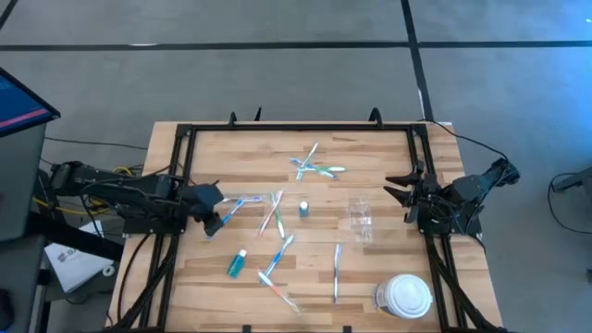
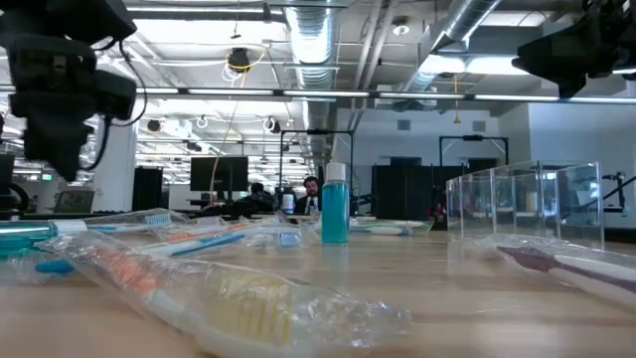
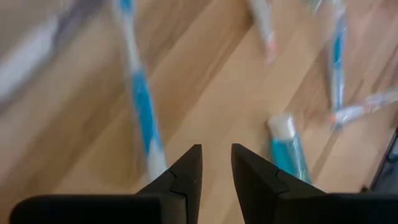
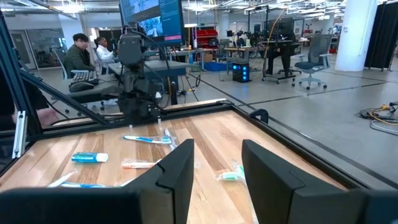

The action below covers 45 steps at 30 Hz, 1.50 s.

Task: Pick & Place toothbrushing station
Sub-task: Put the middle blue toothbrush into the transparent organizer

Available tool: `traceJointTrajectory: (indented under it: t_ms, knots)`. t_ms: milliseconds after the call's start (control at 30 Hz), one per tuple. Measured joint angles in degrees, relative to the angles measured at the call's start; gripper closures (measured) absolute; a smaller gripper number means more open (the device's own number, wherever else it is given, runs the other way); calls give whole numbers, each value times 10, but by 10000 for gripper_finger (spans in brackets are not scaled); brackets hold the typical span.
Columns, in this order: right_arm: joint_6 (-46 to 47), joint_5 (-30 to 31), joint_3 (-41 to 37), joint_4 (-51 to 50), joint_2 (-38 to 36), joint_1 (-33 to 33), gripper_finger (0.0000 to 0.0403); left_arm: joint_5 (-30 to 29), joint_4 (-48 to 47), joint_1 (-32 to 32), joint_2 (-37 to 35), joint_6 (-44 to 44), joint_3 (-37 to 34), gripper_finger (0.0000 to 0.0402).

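Thin plastic toothbrushes [image 1: 273,215], some in crinkly wrap, lie scattered on the pale wood-plank counter [image 1: 370,162] beside the clear square cup [image 1: 360,216]. Left claw [image 3: 216,163] hovers over a blue-handled one [image 3: 144,112], slightly parted, probably empty. Right claw [image 4: 217,163] waits open at the counter's right edge.

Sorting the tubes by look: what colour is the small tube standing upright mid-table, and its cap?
The upright tube is teal with a white cap, clearest in the low view.

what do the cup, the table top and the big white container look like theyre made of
Cup: clear hard plastic, see-through with glossy edges. Table top: pale wood, likely butcher block, visible strips and grain. Large white container: probably opaque plastic, smooth with a ridged lid.
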Motion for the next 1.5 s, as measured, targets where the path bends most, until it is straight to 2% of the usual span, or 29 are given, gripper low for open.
traceJointTrajectory:
  t_ms: [133,300,533,833,1133,1500]
  knots:
    - [0,0,0,0,0,0,276,21,-38,0,0,-25,0,321]
    - [0,0,0,0,0,0,276,28,-37,0,2,-27,-2,321]
    - [0,0,0,0,0,0,276,28,-38,0,55,-26,-22,317]
    - [0,0,0,0,0,0,276,28,-29,0,127,-25,-22,269]
    - [0,0,0,0,0,0,276,28,20,0,155,-25,-22,235]
    - [0,0,0,0,0,0,276,9,19,0,217,-29,-19,249]
